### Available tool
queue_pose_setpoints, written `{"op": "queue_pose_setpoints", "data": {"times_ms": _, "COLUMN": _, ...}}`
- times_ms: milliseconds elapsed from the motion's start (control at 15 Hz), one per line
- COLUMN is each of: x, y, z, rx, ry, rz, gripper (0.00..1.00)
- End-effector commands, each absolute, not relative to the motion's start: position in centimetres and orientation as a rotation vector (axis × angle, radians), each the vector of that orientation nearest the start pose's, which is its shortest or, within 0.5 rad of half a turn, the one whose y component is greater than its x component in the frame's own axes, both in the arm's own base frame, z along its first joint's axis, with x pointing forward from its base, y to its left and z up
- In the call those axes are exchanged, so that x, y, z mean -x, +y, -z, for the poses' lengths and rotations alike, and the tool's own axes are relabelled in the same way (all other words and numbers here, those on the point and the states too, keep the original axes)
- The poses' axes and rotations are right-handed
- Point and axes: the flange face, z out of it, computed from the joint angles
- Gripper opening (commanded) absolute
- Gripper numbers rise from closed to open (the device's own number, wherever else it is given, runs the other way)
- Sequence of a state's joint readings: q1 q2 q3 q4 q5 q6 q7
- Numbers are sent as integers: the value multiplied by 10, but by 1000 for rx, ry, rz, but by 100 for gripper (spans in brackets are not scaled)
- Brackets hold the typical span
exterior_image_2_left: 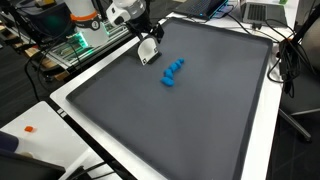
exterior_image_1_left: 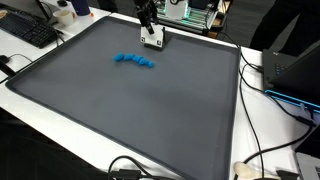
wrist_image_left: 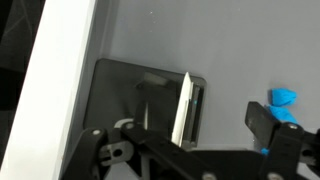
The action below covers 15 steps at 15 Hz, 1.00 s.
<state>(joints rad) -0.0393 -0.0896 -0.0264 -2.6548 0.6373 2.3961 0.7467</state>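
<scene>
Your fingers [wrist_image_left: 260,120] stand wide apart, holding nothing, just over a small black-and-white block [exterior_image_1_left: 153,41]. The block sits at the 12 o'clock edge of the gray mat [exterior_image_1_left: 120,110] on the table [exterior_image_1_left: 258,125]. A blue bead chain [exterior_image_1_left: 134,61] lies nearby, at the block's 8 o'clock.

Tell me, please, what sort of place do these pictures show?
Most likely a robotics lab or an office workbench. A computer keyboard lies at the edge of the white table, a laptop sits near one corner, and loose black cables run beside the large grey mat.
</scene>
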Motion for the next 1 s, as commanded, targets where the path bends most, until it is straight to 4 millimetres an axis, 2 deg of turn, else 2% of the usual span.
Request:
{"op": "queue_pose_setpoints", "data": {"times_ms": 0, "x": -396, "y": -21, "z": -293, "rx": 2292, "ry": 1646, "rz": -377, "gripper": 100}}
{"op": "queue_pose_setpoints", "data": {"times_ms": 200, "x": -404, "y": -16, "z": -326, "rx": 2487, "ry": 1463, "rz": -274, "gripper": 100}}
{"op": "queue_pose_setpoints", "data": {"times_ms": 467, "x": -427, "y": 1, "z": -365, "rx": 2644, "ry": 1188, "rz": -203, "gripper": 100}}
{"op": "queue_pose_setpoints", "data": {"times_ms": 933, "x": -458, "y": 23, "z": -400, "rx": 2841, "ry": 679, "rz": -156, "gripper": 100}}
